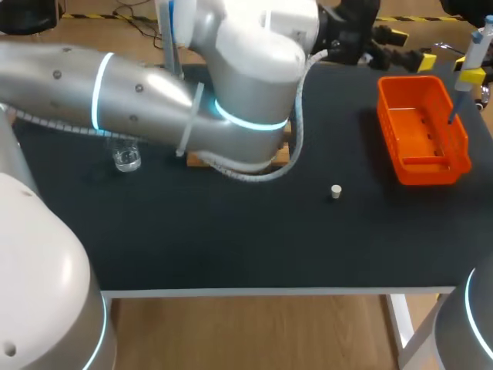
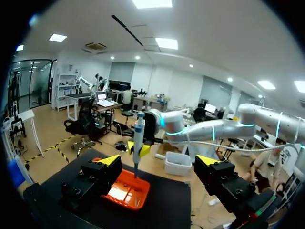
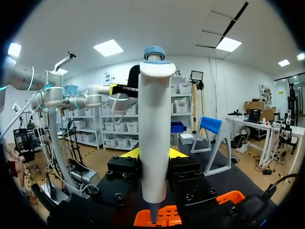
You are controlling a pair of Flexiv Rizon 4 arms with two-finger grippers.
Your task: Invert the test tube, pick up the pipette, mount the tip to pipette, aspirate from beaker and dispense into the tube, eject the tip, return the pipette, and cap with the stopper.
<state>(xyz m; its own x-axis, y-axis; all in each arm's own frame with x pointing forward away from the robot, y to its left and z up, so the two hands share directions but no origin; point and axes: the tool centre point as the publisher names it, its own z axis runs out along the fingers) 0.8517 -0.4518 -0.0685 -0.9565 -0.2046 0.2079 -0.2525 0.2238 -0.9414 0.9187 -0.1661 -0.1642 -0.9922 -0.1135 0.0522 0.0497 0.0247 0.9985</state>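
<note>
The right gripper [image 3: 153,153] is clamped on the white pipette with a blue cap [image 3: 154,129]. Its two yellow-tipped fingers [image 3: 127,153] press the barrel from either side about midway up. The pipette hangs upright, nozzle down, over the inside of the orange plastic tray [image 3: 170,217]; I cannot tell whether its end touches the tray. In the head view the same hold shows at the table's far right corner. There the right gripper [image 1: 471,75] grips the pipette [image 1: 476,45], whose thin lower end points into the orange tray [image 1: 427,169] near its right wall.

The left gripper [image 2: 158,161] stands open, fingers wide apart with nothing between them. The pipette [image 2: 138,138] and the tray [image 2: 125,199] lie well ahead of it. In the head view the left gripper [image 1: 412,46] sits by the table's far edge, just left of the tray, at the end of the silver left arm [image 1: 115,85] crossing the table.

A small white stopper [image 1: 336,191] stands on the black table top [image 1: 231,239], near the middle and well apart from both grippers. A clear glass beaker [image 1: 125,158] stands at the left, partly under the left arm.
</note>
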